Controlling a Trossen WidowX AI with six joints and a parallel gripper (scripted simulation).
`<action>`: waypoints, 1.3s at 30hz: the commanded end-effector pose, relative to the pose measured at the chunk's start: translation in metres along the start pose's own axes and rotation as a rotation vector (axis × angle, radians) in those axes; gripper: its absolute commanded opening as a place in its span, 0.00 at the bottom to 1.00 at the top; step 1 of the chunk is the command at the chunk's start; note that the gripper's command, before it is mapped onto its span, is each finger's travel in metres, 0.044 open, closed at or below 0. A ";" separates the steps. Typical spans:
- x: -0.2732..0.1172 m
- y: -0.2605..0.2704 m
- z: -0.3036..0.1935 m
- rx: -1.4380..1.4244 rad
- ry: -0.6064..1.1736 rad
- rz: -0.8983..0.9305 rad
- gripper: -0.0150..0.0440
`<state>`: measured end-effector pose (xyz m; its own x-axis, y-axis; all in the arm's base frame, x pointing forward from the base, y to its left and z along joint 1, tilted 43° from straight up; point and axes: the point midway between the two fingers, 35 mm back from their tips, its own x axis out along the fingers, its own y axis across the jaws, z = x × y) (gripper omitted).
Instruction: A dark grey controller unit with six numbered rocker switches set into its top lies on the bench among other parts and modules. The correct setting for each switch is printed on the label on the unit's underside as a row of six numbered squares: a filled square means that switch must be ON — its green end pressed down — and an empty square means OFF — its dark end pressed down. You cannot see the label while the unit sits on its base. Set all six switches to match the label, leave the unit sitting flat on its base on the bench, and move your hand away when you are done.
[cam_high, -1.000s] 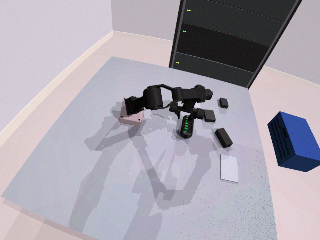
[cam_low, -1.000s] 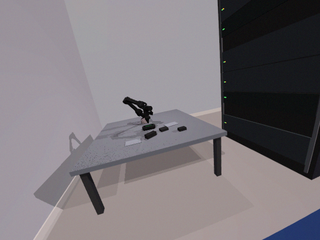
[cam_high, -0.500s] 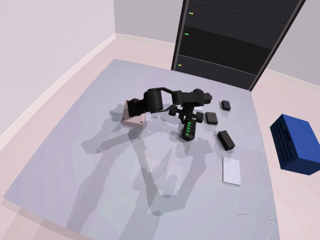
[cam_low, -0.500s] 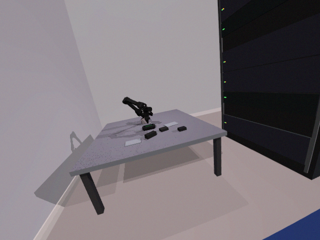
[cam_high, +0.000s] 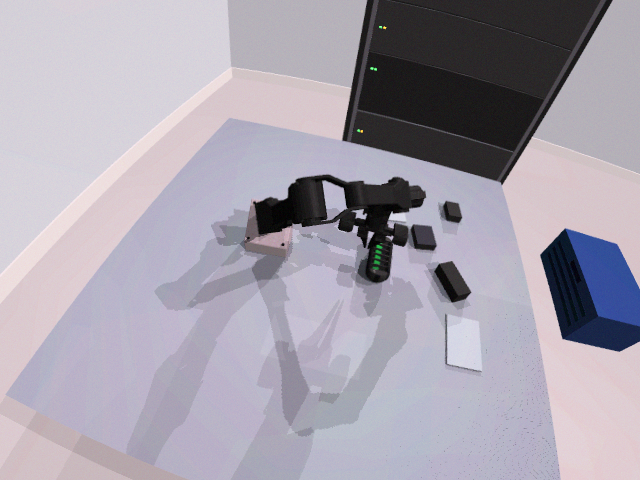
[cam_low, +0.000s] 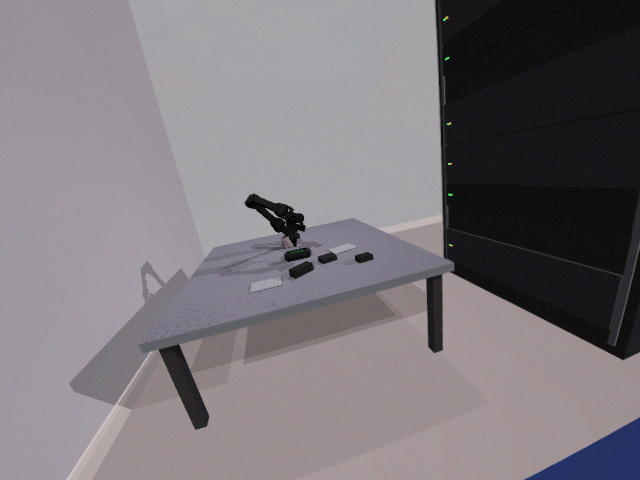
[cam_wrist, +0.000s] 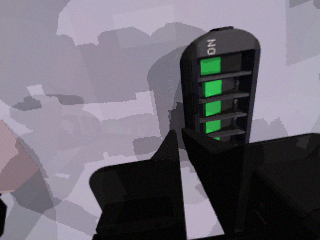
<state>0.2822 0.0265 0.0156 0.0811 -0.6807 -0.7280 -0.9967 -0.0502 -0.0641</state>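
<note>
The dark grey controller unit (cam_high: 378, 276) (cam_low: 297, 255) (cam_wrist: 236, 43) sits on its base on the bench with its switch row facing up. In the wrist view it runs up and down at the right, its ON marking at the upper end. Several green switch ends show along its left side; the lower switches are hidden behind a finger. I cannot tell reliably which ends are pressed. The underside label is hidden. My gripper (cam_high: 364, 244) (cam_low: 294, 244) (cam_wrist: 178, 133) is shut and empty, its tips nearly together beside the unit's left long side in the wrist view.
A long black block (cam_high: 452, 281) (cam_low: 301, 269), two smaller dark modules (cam_high: 423, 237) (cam_high: 452, 211) and a white plate (cam_high: 463, 343) (cam_low: 265, 284) lie nearby. Another white plate (cam_low: 343, 249) lies behind the modules. The arm stands on a pink base (cam_high: 268, 242).
</note>
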 end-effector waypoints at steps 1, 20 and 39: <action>-0.035 -0.002 0.002 0.005 -0.011 -0.011 0.43; -0.046 -0.001 0.002 0.005 -0.010 -0.011 0.25; -0.045 -0.001 0.001 0.000 -0.005 -0.012 0.70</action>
<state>0.2799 0.0585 0.0476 0.0931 -0.6764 -0.7307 -0.9956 -0.0586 -0.0727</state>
